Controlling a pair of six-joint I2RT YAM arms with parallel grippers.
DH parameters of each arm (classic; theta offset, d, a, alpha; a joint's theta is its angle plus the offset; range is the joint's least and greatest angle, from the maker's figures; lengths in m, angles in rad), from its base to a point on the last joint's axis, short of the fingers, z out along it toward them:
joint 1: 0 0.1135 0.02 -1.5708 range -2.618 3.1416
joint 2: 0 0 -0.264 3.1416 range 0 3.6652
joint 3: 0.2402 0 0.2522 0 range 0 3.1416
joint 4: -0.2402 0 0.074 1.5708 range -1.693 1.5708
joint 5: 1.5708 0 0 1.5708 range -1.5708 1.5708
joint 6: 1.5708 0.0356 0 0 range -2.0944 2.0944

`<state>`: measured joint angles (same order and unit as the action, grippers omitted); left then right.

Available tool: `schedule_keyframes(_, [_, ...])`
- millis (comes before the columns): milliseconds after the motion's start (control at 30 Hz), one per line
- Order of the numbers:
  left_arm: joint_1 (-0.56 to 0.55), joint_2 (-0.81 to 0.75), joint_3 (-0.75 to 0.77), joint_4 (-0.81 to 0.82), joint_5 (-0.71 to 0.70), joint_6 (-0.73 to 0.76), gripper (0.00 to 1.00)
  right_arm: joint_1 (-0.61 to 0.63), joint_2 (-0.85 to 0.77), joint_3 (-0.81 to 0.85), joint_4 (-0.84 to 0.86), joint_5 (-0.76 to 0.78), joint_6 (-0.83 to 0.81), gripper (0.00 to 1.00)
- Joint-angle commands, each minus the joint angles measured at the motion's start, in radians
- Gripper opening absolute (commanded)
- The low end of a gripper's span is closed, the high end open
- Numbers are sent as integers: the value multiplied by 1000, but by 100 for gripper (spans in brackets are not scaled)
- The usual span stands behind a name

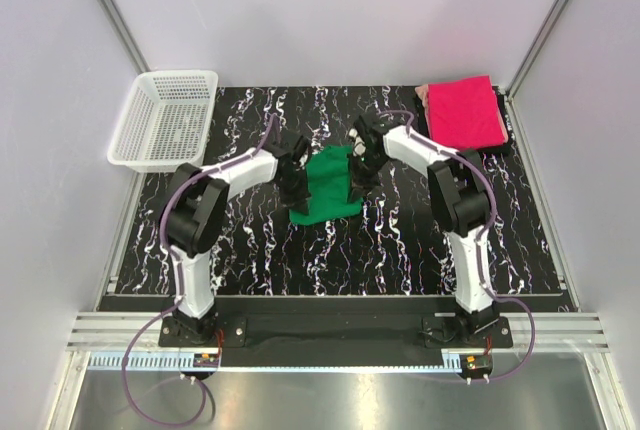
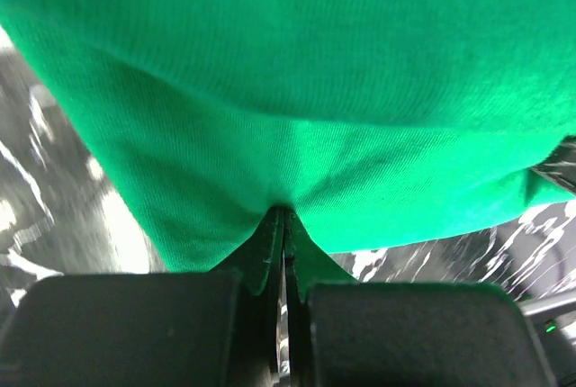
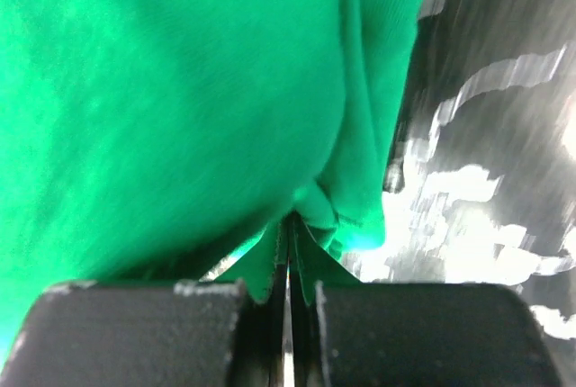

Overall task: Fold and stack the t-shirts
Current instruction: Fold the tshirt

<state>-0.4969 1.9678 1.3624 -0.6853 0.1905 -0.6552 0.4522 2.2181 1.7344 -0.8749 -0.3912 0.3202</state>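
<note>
The bright green t-shirt (image 1: 327, 187) sits near the middle of the black, white-veined desk (image 1: 250, 250), gathered into a narrow, partly folded shape between the two arms. The left claw (image 1: 294, 180) meets its left edge and the right claw (image 1: 359, 172) meets its right edge.

In the left wrist view the left claw (image 2: 283, 218) is pressed together on a pinch of green cloth (image 2: 297, 90), which fills most of that view, with the marbled desk (image 2: 54, 198) showing below and to the side. In the right wrist view the right claw (image 3: 290, 222) is likewise squeezed closed on a bunched fold of the same shirt (image 3: 180, 99), with the desk (image 3: 486, 153) visible to its right.

The hot pink t-shirt (image 1: 465, 112) lies folded flat at the far right corner of the desk, well apart from the green one. A white plastic mesh basket (image 1: 165, 118) stands at the far left corner.
</note>
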Motion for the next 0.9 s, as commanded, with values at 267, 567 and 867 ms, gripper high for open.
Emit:
schedule_keyframes(267, [-87, -242, -198, -2, -26, -17, 0, 117, -394, -370, 73, 86, 123, 0])
schedule_keyframes(567, [-131, -446, -275, -8, -82, -41, 11, 177, -623, -437, 110, 161, 204, 0])
schedule_keyframes(867, [-95, -317, -89, -51, -106, 3, 59, 175, -411, -170, 7, 232, 59, 44])
